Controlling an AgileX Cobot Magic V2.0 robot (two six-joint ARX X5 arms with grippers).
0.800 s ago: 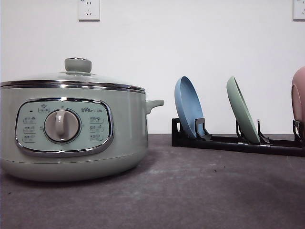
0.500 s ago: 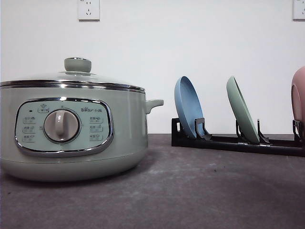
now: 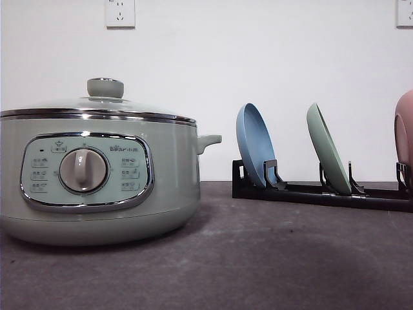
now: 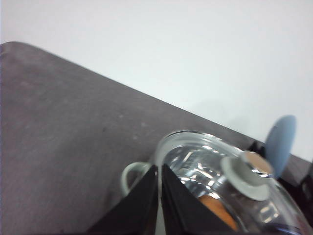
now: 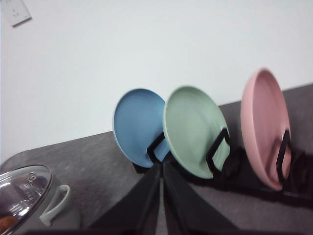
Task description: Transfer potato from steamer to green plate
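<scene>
Pale sage-green enamel and a chrome rim mark the steamer (image 3: 97, 174), which stands on the dark grey table (image 3: 271, 258) at the left of the front view, its round dial (image 3: 84, 170) and button panel facing the camera and its glass lid (image 3: 97, 103) seated on the rim with the knob (image 3: 105, 87) on top. Through that lid, in the left wrist view, an orange-brown shape, the potato (image 4: 217, 208), lies inside the pot under the knob; a small orange patch also shows under the lid's edge in the right wrist view. To the right of the steamer and well apart from it, a black rack (image 3: 322, 190) holds three plates on edge: a blue plate (image 3: 255, 145) nearest the steamer, the green plate (image 3: 328, 150) in the middle slot, and a pink plate (image 3: 404, 132) at the far right, cut off by the frame. The left gripper (image 4: 159, 196) is held back from the steamer, pointing nearly level toward it, its two dark fingers pressed almost together with only a thin slit between them and nothing held. The right gripper (image 5: 162, 196) points toward the rack, between the blue and green plates, its fingers likewise nearly closed and empty.
</scene>
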